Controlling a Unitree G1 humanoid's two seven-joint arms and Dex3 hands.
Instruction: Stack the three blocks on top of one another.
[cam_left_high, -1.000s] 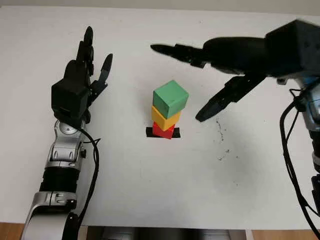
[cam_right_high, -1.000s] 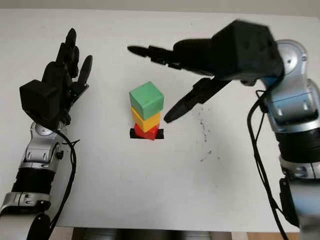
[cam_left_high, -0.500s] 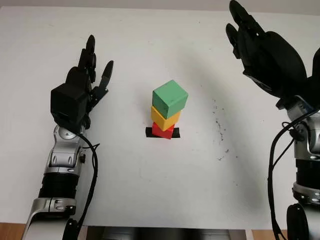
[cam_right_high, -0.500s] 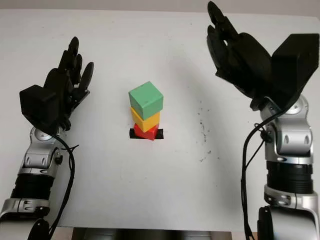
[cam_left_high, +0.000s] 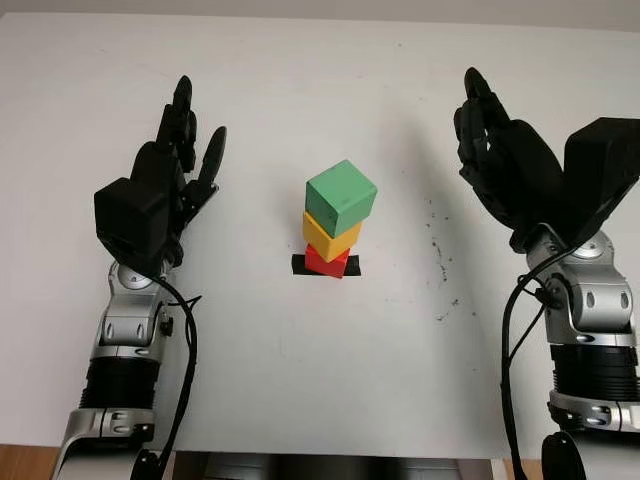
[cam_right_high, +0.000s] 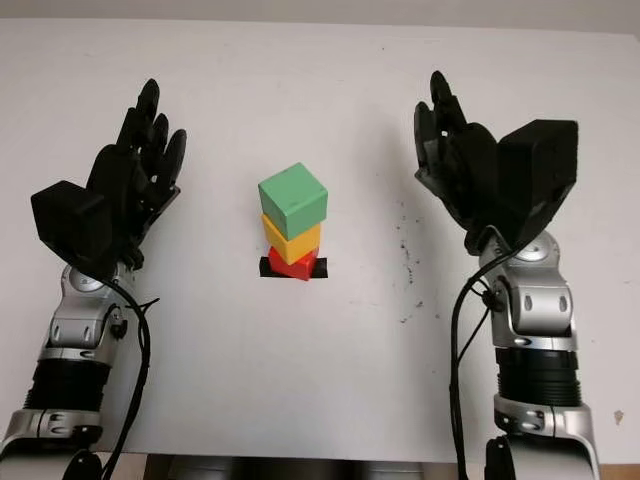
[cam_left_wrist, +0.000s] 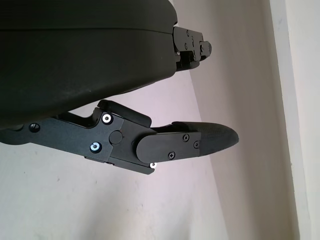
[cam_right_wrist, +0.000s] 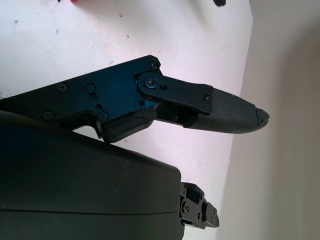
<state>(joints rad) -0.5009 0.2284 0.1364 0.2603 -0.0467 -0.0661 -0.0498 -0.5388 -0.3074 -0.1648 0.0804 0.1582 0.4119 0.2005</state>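
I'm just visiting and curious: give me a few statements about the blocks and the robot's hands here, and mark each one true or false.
1. The green block sits on top of the stack. True.
2. The red block lies beside the yellow block. False: it is underneath it, at the bottom.
3. The right hand grips the green block. False: it is open, off to the stack's right.
4. The left hand holds nothing. True: it is open, to the stack's left.
5. The stack stands on a black mark. True.

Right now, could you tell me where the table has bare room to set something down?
Bare table lies in front of the stack, and between the stack and each open hand: left hand, right hand. The far strip is bare too. Crowded only at the centre: green block on yellow block on red block.
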